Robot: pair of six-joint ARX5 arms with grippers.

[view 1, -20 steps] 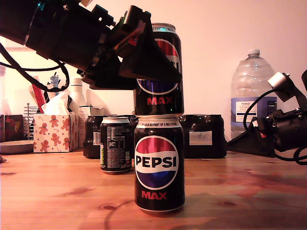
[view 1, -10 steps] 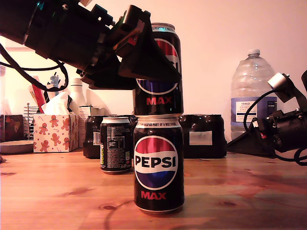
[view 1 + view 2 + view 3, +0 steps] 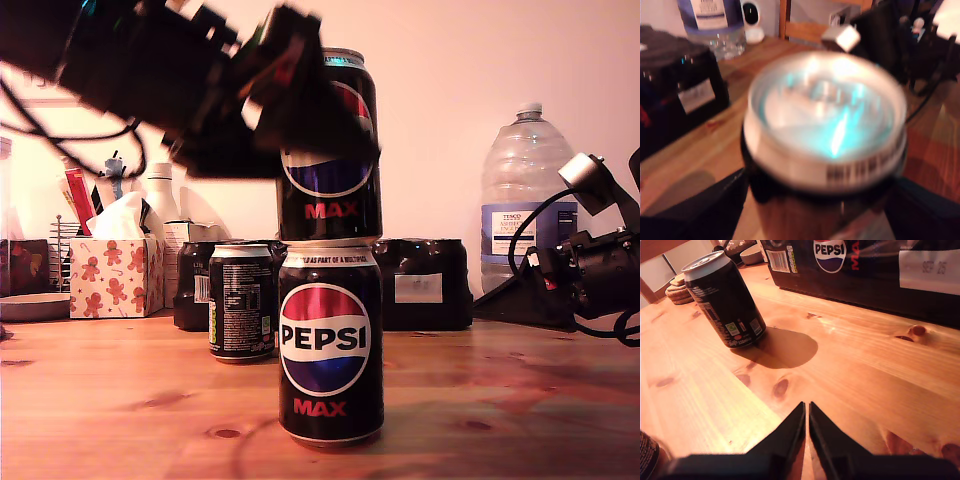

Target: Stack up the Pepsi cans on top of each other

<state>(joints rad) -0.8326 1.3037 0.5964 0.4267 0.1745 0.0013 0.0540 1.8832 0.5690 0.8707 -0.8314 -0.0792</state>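
Observation:
Two Pepsi cans stand stacked in the middle of the wooden table: the bottom can (image 3: 330, 345) and the top can (image 3: 335, 205) upright on it. My first gripper (image 3: 335, 135) comes down from the exterior view's upper left and is motion-blurred around the top can, which is sharp. In the first wrist view its dark fingers (image 3: 695, 210) flank the top can's silver lid (image 3: 825, 120), jaws open. A third can (image 3: 241, 300) (image 3: 725, 300) stands behind, toward the exterior view's left. My second gripper (image 3: 806, 407) (image 3: 485, 300) is shut and empty, low at the exterior view's right.
A shrink-wrapped black multipack (image 3: 420, 285) (image 3: 865, 270) (image 3: 675, 85) lies behind the stack. A large water bottle (image 3: 525, 200) (image 3: 715, 20) stands at the exterior view's back right, and a gingerbread-print tissue box (image 3: 115, 275) at its left. Cables hang from both arms.
My first gripper has started moving and blurs slightly upward, while the top can stays still on the bottom can. The second arm has not moved.

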